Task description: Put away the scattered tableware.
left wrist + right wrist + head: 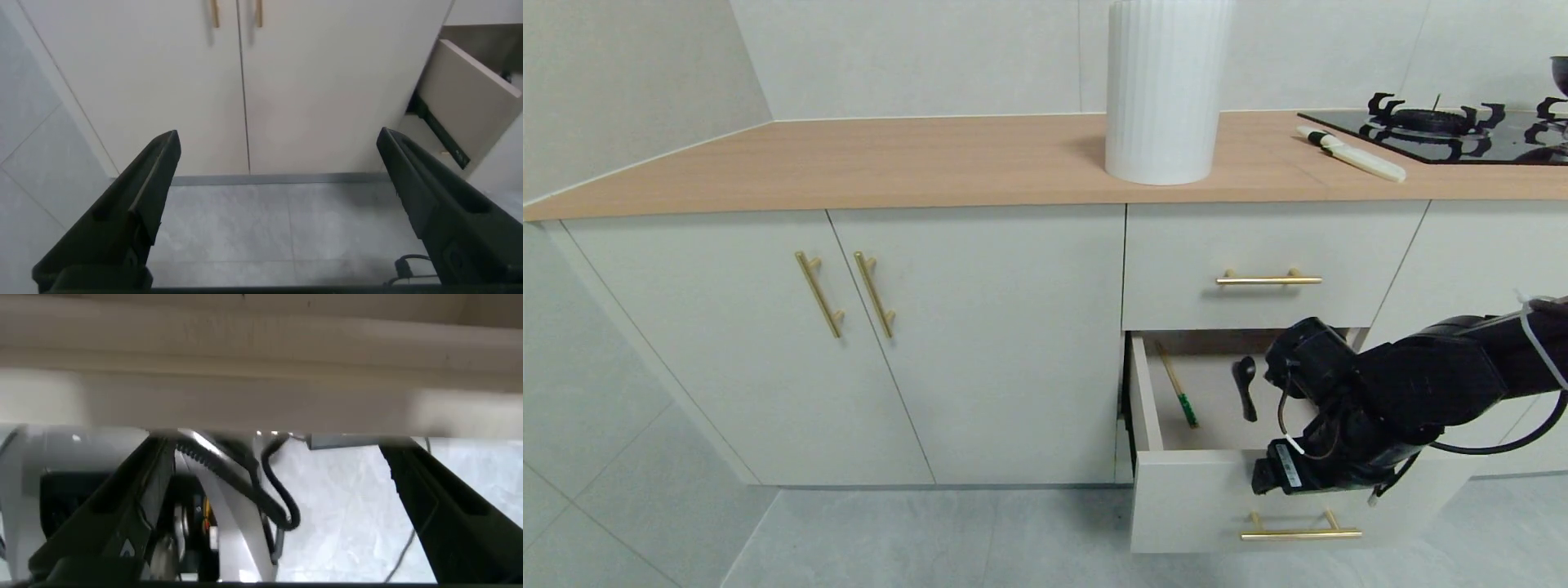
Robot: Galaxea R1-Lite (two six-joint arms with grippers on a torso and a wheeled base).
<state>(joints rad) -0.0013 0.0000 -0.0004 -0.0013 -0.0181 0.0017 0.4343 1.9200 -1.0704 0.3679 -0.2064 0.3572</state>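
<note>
The lower drawer (1145,392) stands pulled out. Inside it lie wooden chopsticks with a green end (1178,385) and a black spoon (1245,387). A cream-coloured knife (1352,153) rests on the wooden counter beside the hob. My right arm (1372,400) hangs over the drawer's front right corner. My right gripper (274,449) is open, with the pale drawer edge (261,384) running across in front of its fingers and nothing held. My left gripper (278,143) is open and empty, low down, facing the cabinet doors, with the drawer's side (470,86) off to one side.
A tall white ribbed container (1164,90) stands on the counter (890,163). A black gas hob (1445,126) sits at the far right. Above the open drawer is a closed drawer with a gold handle (1268,280). Two closed cabinet doors (849,343) lie to the left, above grey floor tiles.
</note>
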